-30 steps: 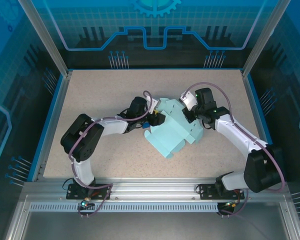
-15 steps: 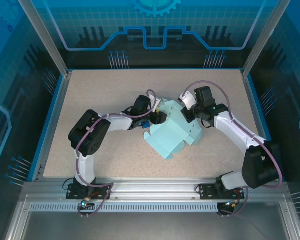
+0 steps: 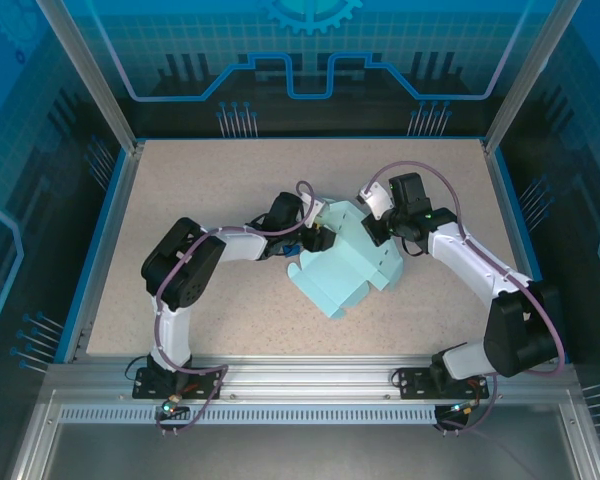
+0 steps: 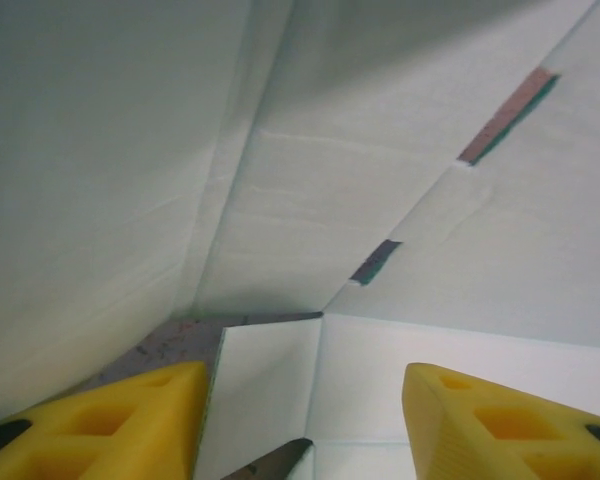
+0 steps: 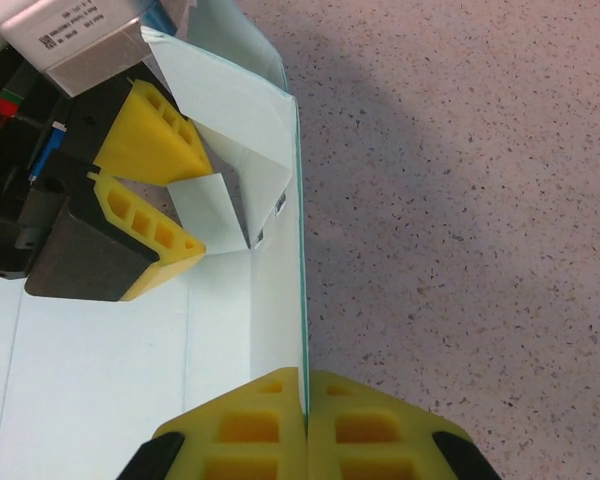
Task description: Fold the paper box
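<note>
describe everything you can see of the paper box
The paper box is thin, matte, pale cyan card with creases, slits and tabs, partly folded. It lies mid-table on the speckled tabletop with its base flat and one side wall raised. The right gripper is shut on that wall's top edge. The left gripper stands open around a small inner flap.

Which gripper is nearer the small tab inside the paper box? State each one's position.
Left. The left gripper has open fingers flanking the small tab at the paper box's corner. The right gripper is shut on the box's side wall, farther along that wall.
</note>
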Robot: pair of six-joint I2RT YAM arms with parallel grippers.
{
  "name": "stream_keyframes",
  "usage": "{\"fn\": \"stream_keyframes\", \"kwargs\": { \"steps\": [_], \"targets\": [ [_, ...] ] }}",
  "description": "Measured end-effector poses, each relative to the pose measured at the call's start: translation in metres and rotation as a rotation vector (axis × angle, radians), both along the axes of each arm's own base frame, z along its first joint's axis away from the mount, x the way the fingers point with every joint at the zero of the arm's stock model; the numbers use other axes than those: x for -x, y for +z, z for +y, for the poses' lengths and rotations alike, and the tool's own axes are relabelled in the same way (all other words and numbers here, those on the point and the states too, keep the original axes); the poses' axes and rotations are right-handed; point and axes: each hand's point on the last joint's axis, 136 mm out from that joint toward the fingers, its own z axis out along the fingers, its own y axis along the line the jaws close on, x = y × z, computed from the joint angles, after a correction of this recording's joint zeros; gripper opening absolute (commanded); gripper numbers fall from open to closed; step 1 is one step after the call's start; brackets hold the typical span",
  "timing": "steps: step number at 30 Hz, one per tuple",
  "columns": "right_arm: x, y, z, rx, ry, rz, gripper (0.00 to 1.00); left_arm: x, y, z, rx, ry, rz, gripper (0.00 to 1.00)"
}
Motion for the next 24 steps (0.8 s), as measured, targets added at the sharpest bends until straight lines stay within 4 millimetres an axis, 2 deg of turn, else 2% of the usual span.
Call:
{"fn": "stream_keyframes", "kwargs": {
  "steps": [4,15,24],
  "targets": [
    [0.0,0.0,0.0,-0.004,-0.006,0.003,0.0,0.004,0.004,-0.005,0.039,-0.025,-0.001,0.48],
    [-0.001,-0.006,0.0,-0.011,-0.023,0.027,0.0,0.027,0.004,-0.021,0.091,-0.083,-0.005,0.51],
    [-0.002,-0.009,-0.003,-0.013,-0.041,0.037,0.0,0.03,0.003,-0.032,0.125,-0.091,-0.02,0.54]
  ]
}}
